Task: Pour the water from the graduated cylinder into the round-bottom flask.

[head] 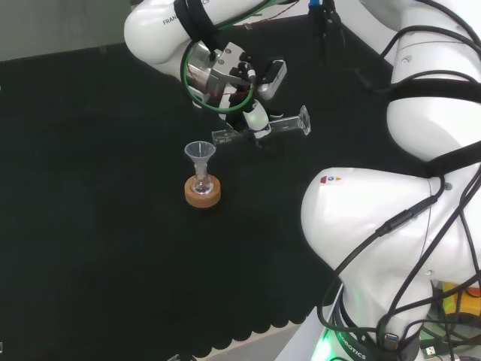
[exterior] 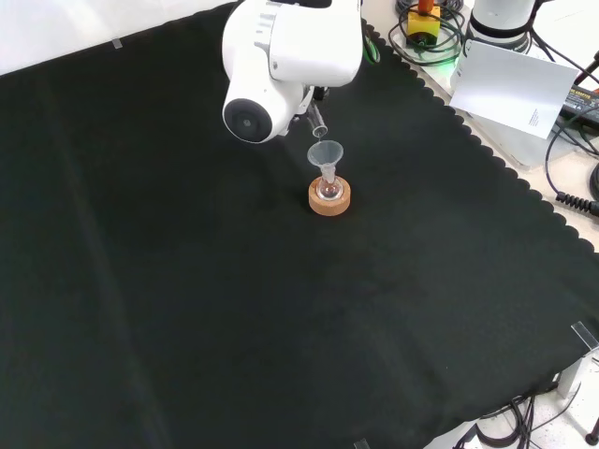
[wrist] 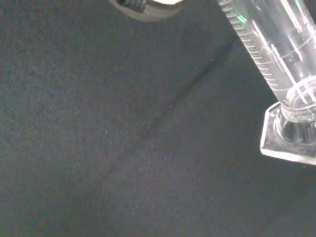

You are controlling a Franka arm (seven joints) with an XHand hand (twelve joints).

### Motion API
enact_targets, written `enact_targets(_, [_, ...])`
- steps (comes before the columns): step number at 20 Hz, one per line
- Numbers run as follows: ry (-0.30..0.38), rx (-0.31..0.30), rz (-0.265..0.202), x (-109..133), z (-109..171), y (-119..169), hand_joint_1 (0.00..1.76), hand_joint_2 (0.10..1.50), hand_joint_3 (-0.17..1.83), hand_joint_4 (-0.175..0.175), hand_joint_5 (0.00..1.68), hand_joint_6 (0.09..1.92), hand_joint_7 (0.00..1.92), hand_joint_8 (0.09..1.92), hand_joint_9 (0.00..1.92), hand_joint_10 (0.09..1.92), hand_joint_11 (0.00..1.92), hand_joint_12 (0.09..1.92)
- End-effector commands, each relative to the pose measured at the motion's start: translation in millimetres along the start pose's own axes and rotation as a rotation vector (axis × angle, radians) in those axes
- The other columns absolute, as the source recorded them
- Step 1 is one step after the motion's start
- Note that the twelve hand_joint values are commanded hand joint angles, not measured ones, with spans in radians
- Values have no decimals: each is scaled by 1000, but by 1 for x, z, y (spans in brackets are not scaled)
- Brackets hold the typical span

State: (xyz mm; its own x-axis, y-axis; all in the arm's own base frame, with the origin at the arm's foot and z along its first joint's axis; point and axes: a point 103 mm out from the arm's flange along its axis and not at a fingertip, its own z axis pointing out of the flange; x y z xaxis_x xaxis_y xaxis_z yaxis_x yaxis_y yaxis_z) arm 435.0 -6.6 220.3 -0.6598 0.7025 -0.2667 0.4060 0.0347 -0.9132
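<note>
Gripping the graduated cylinder [head: 263,129], the hand [head: 252,90] has its fingers curled round it and tips it almost flat. In the head view its mouth is just above and right of the funnel [head: 200,151]. That funnel sits in the round-bottom flask [head: 201,184], on a cork ring [head: 203,192].

so the cloth [exterior: 187,281] is plain black, with a scalloped edge on the right in the front view. The arm [head: 391,226] is glossy white with black cables, and the hand [head: 252,90] is black and white. The graduated cylinder [head: 263,129] is clear with fine scale lines, same clear look for the funnel [head: 200,151] and flask [head: 201,184]. The cork ring [head: 203,193] is tan.
</note>
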Motion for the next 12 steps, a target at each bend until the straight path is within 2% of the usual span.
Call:
enact_targets(1, [-10,-8,7,-3,1,-2,1166,1080,-51,-127,1122,800,1448,136,1585,87,1487,583])
enact_targets(6, [-16,1,7,1,-5,-1,1166,1081,-52,-127,1122,801,1449,135,1585,87,1487,582])
enact_targets(9, [-13,-16,-2,-3,-1,-2,1166,1082,-52,-127,1121,801,1449,135,1585,87,1487,582])
enact_targets(12, [-27,-5,-1,4,-11,0,1166,1082,-53,-127,1121,801,1449,134,1585,87,1486,582])
